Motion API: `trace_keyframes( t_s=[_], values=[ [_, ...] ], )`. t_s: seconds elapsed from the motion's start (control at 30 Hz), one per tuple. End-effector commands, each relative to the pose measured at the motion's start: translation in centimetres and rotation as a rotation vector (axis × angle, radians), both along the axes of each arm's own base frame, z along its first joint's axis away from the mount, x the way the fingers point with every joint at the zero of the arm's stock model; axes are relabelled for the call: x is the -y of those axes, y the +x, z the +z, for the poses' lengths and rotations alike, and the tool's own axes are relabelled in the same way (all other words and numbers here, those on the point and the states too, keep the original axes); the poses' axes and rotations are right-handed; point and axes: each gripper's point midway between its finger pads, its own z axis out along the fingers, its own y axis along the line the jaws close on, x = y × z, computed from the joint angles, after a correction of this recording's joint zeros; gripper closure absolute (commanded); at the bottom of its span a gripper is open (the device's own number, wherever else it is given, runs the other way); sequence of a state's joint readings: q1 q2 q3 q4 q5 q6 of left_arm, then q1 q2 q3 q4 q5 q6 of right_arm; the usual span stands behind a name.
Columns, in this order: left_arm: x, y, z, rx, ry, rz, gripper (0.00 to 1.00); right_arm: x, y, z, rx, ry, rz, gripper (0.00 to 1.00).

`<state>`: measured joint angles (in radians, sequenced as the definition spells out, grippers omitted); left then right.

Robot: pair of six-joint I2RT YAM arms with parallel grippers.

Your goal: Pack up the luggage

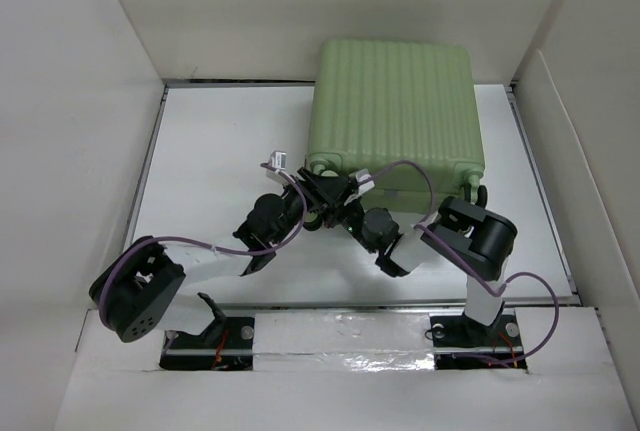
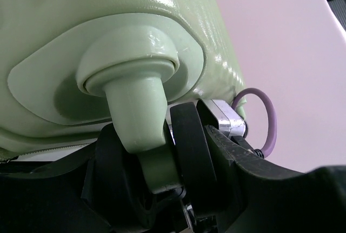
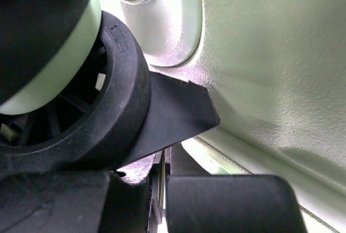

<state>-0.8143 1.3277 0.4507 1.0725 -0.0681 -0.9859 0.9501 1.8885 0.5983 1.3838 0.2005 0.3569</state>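
Closest to the left wrist camera sits a black caster wheel (image 2: pixel 192 157) on its pale green stem, at the near-left corner of the luggage (image 1: pixel 395 101). That case lies flat and closed on the desk (image 1: pixel 220 141), right of centre and towards the far wall. The left hand (image 1: pixel 318 194) and the right hand (image 1: pixel 350 201) both crowd that one corner, very near each other. Dark fingers flank the wheel, and the left hand is pinching it, while the right hand is shut beside it. The step seems to be getting purchase on the corner, to shift or open the case. A caster swivels and rolls, so a hold on the fixed stem or the shell edge would likely serve better. Both arms should move slowly together, lest the glossy shell slide away.
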Motion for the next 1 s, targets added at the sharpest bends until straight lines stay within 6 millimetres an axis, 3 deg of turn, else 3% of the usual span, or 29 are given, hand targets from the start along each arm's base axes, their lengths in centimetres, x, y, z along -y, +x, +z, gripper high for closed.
trace_keyframes(
  t_s=[0.0, 0.07, 0.1, 0.17, 0.2, 0.23, 0.27, 0.3, 0.33, 0.37, 0.5, 0.53, 0.57, 0.6, 0.63, 0.67, 0.7, 0.73, 0.77, 0.8, 0.87, 0.97],
  values=[
    [5.6, -13.7, 12.2, 0.35, -0.309, -0.577, 1.0, -7.6, -10.2, 8.3, 0.119, 0.273, 0.56, 1.0],
    [5.2, -13.1, 11.3, 0.325, -0.302, -0.549, 1.0, -6.3, -10.5, 9.1, 0.128, 0.297, 0.538, 1.0],
    [4.7, -12.6, 11.4, 0.328, -0.298, -0.529, 1.0, -5.5, -9.9, 8.9, 0.11, 0.3, 0.5, 0.94],
    [4.3, -12.0, 10.7, 0.31, -0.263, -0.502, 1.0, -3.2, -10.4, 7.5, 0.067, 0.271, 0.458, 0.69],
    [3.9, -12.1, 11.0, 0.331, -0.253, -0.49, 1.0, -2.4, -10.4, 6.7, 0.04, 0.255, 0.433, 0.45],
    [3.6, -11.6, 10.9, 0.333, -0.24, -0.469, 1.0, -1.6, -10.2, 5.9, 0.013, 0.238, 0.397, 0.35],
    [3.6, -11.6, 10.6, 0.326, -0.225, -0.468, 1.0, -0.4, -10.7, 3.2, -0.051, 0.168, 0.377, 0.29],
    [3.1, -11.4, 10.9, 0.342, -0.224, -0.455, 1.0, 0.5, -10.8, 3.7, -0.051, 0.163, 0.359, 0.19],
    [3.0, -11.5, 11.0, 0.344, -0.227, -0.458, 1.0, 1.3, -10.7, 3.0, -0.072, 0.14, 0.326, 0.16],
    [2.7, -11.3, 10.8, 0.344, -0.226, -0.451, 1.0, 2.0, -10.9, 1.3, -0.121, 0.08, 0.311, 0.13],
    [2.3, -10.9, 10.4, 0.326, -0.238, -0.453, 1.0, 5.1, -11.5, 0.8, -0.151, 0.013, 0.249, 0.1],
    [2.3, -11.2, 10.2, 0.313, -0.25, -0.473, 1.0, 5.9, -11.8, 2.6, -0.118, 0.04, 0.244, 0.1],
    [2.1, -11.2, 10.3, 0.319, -0.263, -0.476, 1.0, 6.4, -12.0, 1.2, -0.157, -0.027, 0.234, 0.1],
    [2.1, -10.8, 9.9, 0.307, -0.265, -0.478, 1.0, 6.9, -12.1, 1.3, -0.145, -0.061, 0.231, 0.12],
    [2.2, -11.2, 9.8, 0.304, -0.272, -0.502, 1.0, 7.4, -12.1, 4.0, -0.097, -0.026, 0.223, 0.13],
    [2.0, -11.0, 9.8, 0.299, -0.287, -0.504, 1.0, 7.8, -12.4, 4.3, -0.1, -0.045, 0.218, 0.14],
    [2.0, -10.7, 9.4, 0.284, -0.287, -0.504, 0.99, 8.6, -12.6, 3.1, -0.121, -0.117, 0.205, 0.15],
    [2.0, -10.9, 9.3, 0.282, -0.292, -0.518, 0.99, 9.3, -12.4, 3.5, -0.115, -0.121, 0.179, 0.16],
    [2.0, -11.1, 9.5, 0.288, -0.303, -0.524, 0.99, 10.4, -12.6, 5.8, -0.074, -0.074, 0.16, 0.17],
    [1.9, -10.7, 9.2, 0.277, -0.307, -0.52, 0.98, 11.3, -12.7, 5.0, -0.097, -0.116, 0.137, 0.18],
    [1.9, -10.9, 9.3, 0.278, -0.315, -0.53, 0.98, 13.5, -12.2, 7.0, -0.056, -0.066, 0.053, 0.17],
    [2.0, -10.9, 9.6, 0.275, -0.331, -0.536, 0.97, 14.7, -11.5, 8.4, 0.007, -0.059, -0.007, 0.15]
  ],
)
